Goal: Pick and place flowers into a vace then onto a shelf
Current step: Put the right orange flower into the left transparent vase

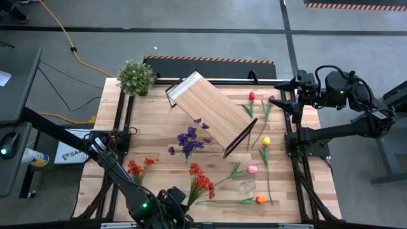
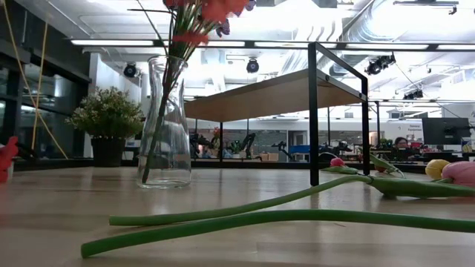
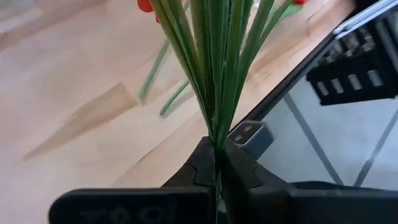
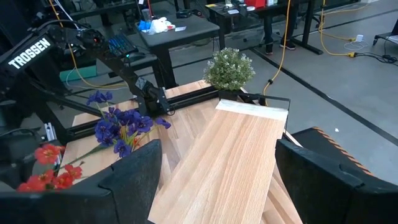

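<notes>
The wooden surface (image 1: 159, 162) carried the shelf (image 1: 213, 108), which stood slanted near its middle. The bushy potted plant (image 1: 135, 76) sat at a far corner. A clear glass vase (image 2: 165, 126) held purple sprigs. A red spray (image 1: 138, 168) and tulips (image 1: 264, 141) lay loose across the planks. My left claw (image 3: 217, 176) was pinched tight on the bunched green stems of a second red spray (image 1: 201, 182) at the near edge. My right claw (image 4: 214, 174) hung wide apart and empty to the right of the shelf.
</notes>
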Action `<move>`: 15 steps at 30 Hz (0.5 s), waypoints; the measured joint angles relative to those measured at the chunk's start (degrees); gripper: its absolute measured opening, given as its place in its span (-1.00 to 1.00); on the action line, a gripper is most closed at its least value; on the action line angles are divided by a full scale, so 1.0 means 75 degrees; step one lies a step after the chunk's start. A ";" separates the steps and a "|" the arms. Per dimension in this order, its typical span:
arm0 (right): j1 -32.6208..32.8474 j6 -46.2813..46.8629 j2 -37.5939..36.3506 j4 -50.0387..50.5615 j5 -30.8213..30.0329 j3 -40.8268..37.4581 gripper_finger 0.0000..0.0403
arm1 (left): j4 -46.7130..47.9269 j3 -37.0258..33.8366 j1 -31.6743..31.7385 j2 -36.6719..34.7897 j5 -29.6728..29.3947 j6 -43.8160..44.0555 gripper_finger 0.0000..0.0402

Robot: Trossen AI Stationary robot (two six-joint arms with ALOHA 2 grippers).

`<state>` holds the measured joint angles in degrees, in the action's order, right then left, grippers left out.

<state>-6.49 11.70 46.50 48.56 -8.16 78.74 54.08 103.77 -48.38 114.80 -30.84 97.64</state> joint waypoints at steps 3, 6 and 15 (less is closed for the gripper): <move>-0.0002 0.0000 0.0000 -0.0001 -0.0001 0.0000 0.50 | 0.0011 0.0105 0.0003 0.0000 -0.0245 -0.0191 -0.80; -0.0002 0.0000 0.0000 0.0000 -0.0001 0.0000 0.50 | 0.0006 0.0200 0.0002 0.0000 -0.0551 -0.0395 -0.80; 0.0001 0.0000 0.0000 -0.0001 0.0002 0.0000 0.50 | 0.0019 0.0405 0.0003 0.0000 -0.1579 -0.1031 -0.80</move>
<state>-6.48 11.70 46.50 48.56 -8.14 78.74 54.23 106.81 -48.36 114.80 -42.68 89.91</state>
